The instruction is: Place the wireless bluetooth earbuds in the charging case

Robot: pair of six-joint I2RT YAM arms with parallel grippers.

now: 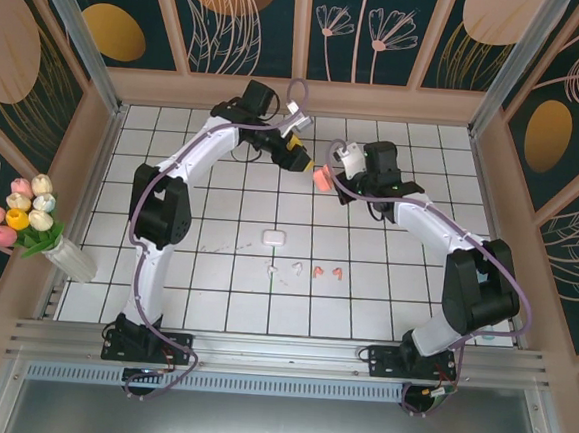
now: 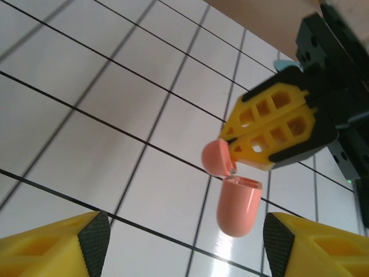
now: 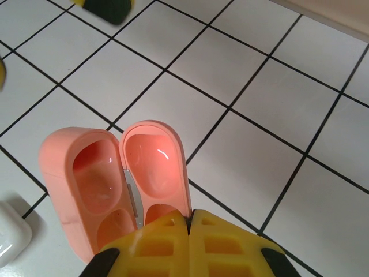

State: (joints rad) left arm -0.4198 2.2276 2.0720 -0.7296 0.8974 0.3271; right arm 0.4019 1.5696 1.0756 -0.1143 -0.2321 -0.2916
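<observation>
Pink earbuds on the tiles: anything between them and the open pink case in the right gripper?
Nothing visible does. The pink earbuds lie on the table; the pink case, held by the right gripper, is farther back. The white case sits off to the left.

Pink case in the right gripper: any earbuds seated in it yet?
No, the right wrist view shows the open pink case, pinched by the right gripper, with both halves hollow and empty.
</observation>
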